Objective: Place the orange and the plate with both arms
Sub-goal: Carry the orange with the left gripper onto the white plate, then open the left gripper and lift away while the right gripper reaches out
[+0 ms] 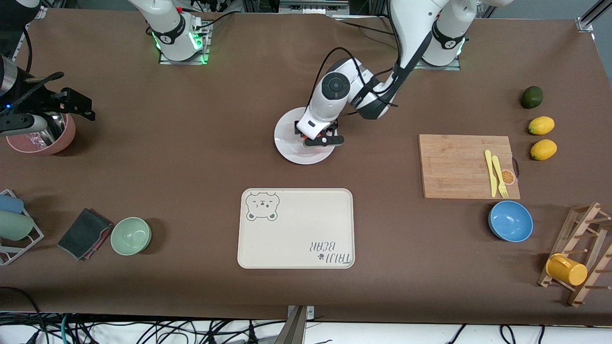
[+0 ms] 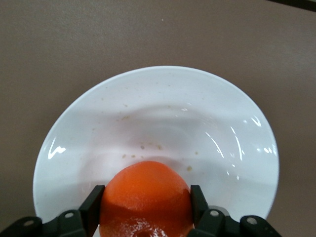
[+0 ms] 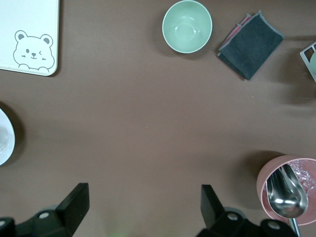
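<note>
Fingers (image 2: 92, 213) of the left gripper (image 1: 319, 137) clamp the orange (image 2: 146, 197) from both sides, and we see it held low over the plate (image 2: 207, 103), above roughly the middle of the dish. The white plate sits on the brown table (image 1: 191, 157) at mid-length, between the robot bases and the bear-print tray (image 1: 296, 228), which lies nearer the camera with a strip of bare cloth between them. We find open cloth all round the plate's rim.

The right gripper (image 3: 143, 205) waits with its jaws spread wide and nothing between them, high over the right arm's end of the table, just beside a pink bowl (image 1: 45, 138) with a metal spoon (image 3: 286, 190) in it. Nearer the camera at that end lie a green bowl (image 1: 131, 235) and a folded grey cloth (image 1: 84, 233).

Toward the left arm's end we see a wooden cutting board (image 1: 459, 165), a blue bowl (image 1: 510, 221) nearer the camera, and two lemons (image 1: 541, 125) and an avocado (image 1: 531, 97) near the table's edge.
</note>
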{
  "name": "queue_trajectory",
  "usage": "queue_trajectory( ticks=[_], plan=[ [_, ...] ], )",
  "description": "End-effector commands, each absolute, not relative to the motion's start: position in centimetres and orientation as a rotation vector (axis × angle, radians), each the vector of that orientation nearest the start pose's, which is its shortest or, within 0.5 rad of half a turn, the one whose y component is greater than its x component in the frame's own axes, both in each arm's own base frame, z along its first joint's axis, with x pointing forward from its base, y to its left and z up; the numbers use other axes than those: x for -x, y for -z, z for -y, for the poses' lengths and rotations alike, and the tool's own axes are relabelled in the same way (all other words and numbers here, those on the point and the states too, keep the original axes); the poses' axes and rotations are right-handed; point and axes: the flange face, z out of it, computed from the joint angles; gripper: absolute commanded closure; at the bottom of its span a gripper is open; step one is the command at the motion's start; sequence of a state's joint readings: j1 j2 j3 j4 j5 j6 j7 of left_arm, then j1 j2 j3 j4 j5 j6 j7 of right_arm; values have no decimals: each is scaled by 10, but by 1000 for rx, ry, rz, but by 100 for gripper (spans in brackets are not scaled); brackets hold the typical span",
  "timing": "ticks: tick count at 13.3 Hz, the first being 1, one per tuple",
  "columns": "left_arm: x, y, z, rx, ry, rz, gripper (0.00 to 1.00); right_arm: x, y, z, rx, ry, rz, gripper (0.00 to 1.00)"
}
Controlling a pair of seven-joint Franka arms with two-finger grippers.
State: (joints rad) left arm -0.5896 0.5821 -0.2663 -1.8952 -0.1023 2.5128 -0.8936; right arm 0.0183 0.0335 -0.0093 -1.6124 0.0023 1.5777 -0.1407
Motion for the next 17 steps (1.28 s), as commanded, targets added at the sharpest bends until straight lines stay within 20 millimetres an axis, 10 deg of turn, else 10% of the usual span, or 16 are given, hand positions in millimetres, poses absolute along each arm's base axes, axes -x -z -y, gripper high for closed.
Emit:
queue_trajectory(
  ticks=[1, 3, 4, 9, 12, 17],
  plan=[
    [-420, -198, 491, 3294, -208, 323, 87, -560, -588, -9, 3122, -131, 237, 0],
    [-420, -199, 491, 3292, -205, 335, 52, -559, -587, -12, 3119, -155, 235, 0],
    [-425, -200, 487, 3288, -195, 349, 1, -561, -580, -12, 3115, -176, 234, 0],
    [-447, -246, 465, 3278, -166, 386, 0, -566, -570, -17, 3061, -200, 216, 0],
    [-486, -323, 385, 3231, -159, 467, 0, -566, -542, -31, 3014, -361, 311, 0],
    [-515, -435, 232, 3211, -195, 120, 0, -567, -457, -71, 2706, -449, 203, 0]
  ],
)
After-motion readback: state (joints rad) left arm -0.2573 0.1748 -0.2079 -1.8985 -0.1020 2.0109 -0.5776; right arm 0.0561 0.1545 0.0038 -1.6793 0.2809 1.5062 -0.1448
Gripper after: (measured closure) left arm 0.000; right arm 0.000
